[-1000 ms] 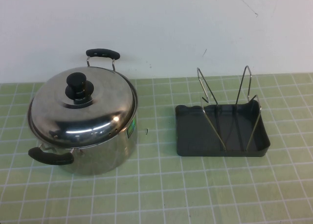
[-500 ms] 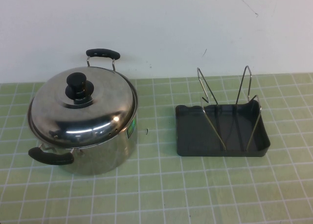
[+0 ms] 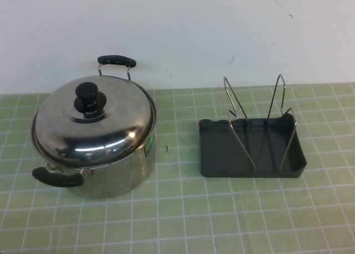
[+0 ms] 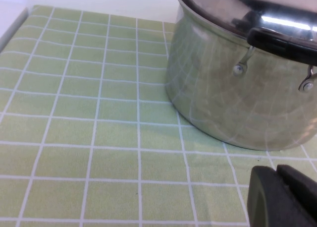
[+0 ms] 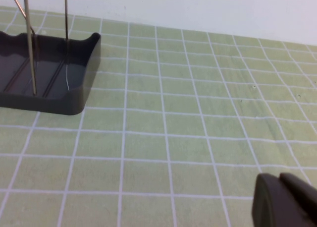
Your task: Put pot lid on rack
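The lid (image 3: 94, 123) sits closed on the pot (image 3: 113, 171) at the left part of the table (image 3: 183, 221). It is round, shiny and domed, and its black knob (image 3: 87, 98) stands upright at the centre. The pot has two black handles: one (image 3: 116, 60) at the far side, close to the white wall (image 3: 177, 32), and one (image 3: 57, 177) at the near left side. A small green sticker (image 3: 148, 147) shows on the pot's right wall.

The rack (image 3: 222, 154) stands to the right of the pot, apart from it, with a strip of the green tiled table between them. It is a dark grey tray with two thin wire loops (image 3: 280, 90) that rise upright from it. Nothing rests in the rack.

In the high view neither arm shows. The left gripper (image 4: 282, 197) shows only in the left wrist view, as a dark tip low over the tiles, near the pot (image 4: 237, 93) but not touching it; the near handle (image 4: 282, 41) and the lid's rim (image 4: 223, 11) are above it in that picture. The right gripper (image 5: 282, 202) shows only in the right wrist view, low over bare tiles, well apart from the rack's corner (image 5: 74, 78). For both grippers only the tip is visible, and the fingers are clenched. Neither one holds anything that I can see.
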Tool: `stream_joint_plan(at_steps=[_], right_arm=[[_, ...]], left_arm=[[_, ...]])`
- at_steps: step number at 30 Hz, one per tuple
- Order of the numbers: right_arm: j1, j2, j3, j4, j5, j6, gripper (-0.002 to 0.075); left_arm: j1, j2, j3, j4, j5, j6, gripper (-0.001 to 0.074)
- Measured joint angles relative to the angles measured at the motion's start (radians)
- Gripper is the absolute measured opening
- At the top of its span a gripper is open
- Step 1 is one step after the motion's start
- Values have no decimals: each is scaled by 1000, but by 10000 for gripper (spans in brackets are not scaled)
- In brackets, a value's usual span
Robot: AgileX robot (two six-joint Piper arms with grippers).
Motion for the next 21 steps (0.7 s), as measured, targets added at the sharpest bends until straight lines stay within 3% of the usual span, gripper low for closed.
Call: stream_joint_plan(at_steps=[8, 17, 21], right_arm=[[0, 0, 4, -6, -92, 0, -1], [0, 0, 4, -6, -678, 2, -1], [0, 0, 4, -6, -958, 8, -1]], left_arm=[[0, 0, 2, 0, -122, 22, -3], [0, 0, 2, 0, -696, 22, -4], [0, 0, 2, 0, -836, 22, -4]])
